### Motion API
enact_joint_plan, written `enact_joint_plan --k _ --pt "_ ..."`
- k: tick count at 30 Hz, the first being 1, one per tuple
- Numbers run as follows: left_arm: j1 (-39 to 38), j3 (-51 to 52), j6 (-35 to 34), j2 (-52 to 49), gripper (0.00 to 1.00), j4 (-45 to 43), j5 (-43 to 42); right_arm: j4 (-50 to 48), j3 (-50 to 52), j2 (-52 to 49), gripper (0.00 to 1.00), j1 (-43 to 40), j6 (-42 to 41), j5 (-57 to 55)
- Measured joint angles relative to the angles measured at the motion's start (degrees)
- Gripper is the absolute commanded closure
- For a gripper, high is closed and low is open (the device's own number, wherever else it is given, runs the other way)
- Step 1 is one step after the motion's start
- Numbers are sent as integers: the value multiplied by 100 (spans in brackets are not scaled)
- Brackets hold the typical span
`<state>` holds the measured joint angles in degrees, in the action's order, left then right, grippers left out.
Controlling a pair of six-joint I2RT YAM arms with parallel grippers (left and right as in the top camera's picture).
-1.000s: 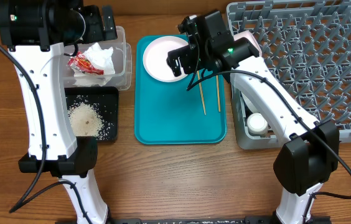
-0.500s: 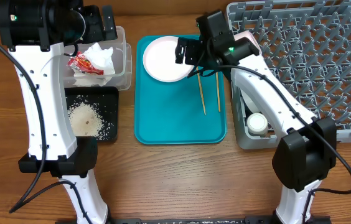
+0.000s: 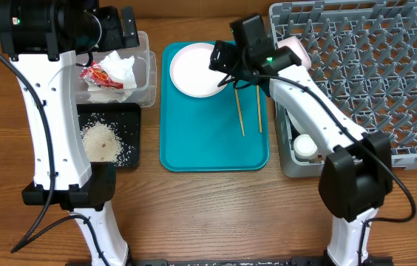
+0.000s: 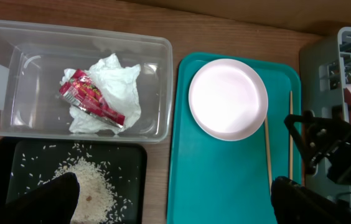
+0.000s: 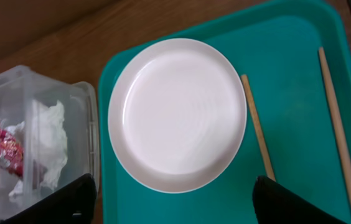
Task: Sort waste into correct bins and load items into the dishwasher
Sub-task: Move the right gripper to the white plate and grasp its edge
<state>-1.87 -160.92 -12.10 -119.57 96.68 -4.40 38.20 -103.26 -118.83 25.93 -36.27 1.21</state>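
A white round plate lies at the far end of the teal tray, with two wooden chopsticks to its right. My right gripper hovers open and empty above the plate's right edge; its wrist view shows the plate between the fingers and the chopsticks ahead of and beyond the right finger. My left gripper is open and empty, high above the clear tub. The tub holds the white napkin and red wrapper. Rice lies in the black tray.
The grey dish rack fills the right side. A small white cup sits in its near-left compartment, and a white rounded dish stands at its far-left edge. The left wrist view shows the tub, rice and plate.
My right gripper has shifted back and slightly right, from over the plate's right part to its far-right edge. The left arm and all objects are unchanged.
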Motion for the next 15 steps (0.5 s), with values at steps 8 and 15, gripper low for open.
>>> enact_joint_plan --k 8,15 --pt "0 0 0 0 0 0 0 42 22 -553 34 4 -828 -37" --pt "0 0 2 0 0 0 0 -22 22 -839 39 9 -1300 -85"
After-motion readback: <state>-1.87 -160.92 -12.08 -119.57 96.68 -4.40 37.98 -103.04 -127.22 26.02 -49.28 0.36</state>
